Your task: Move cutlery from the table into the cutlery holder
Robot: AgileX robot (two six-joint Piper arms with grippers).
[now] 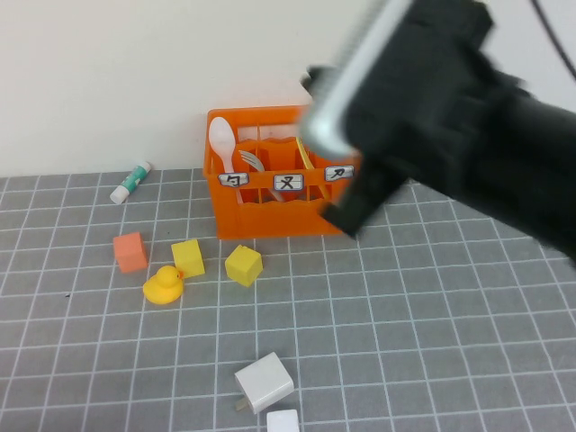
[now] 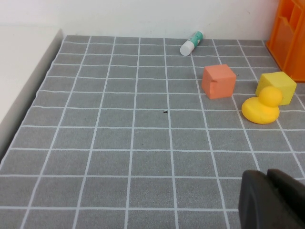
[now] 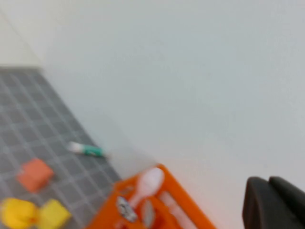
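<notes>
- The right gripper [image 3: 274, 202] is closed on nothing; in the high view its arm fills the upper right of the frame, above the cutlery holder [image 1: 270, 202].
- The left gripper [image 2: 271, 198] is also closed and empty, low over the table [image 2: 119, 157].
- Risk: the right arm is moving well clear of the holder but could knock it if it came down, which might tip it.
- The spoon [image 1: 221, 142], fork [image 1: 252, 162] and knife [image 1: 303, 153] stand in the orange holder, at upper centre.
</notes>
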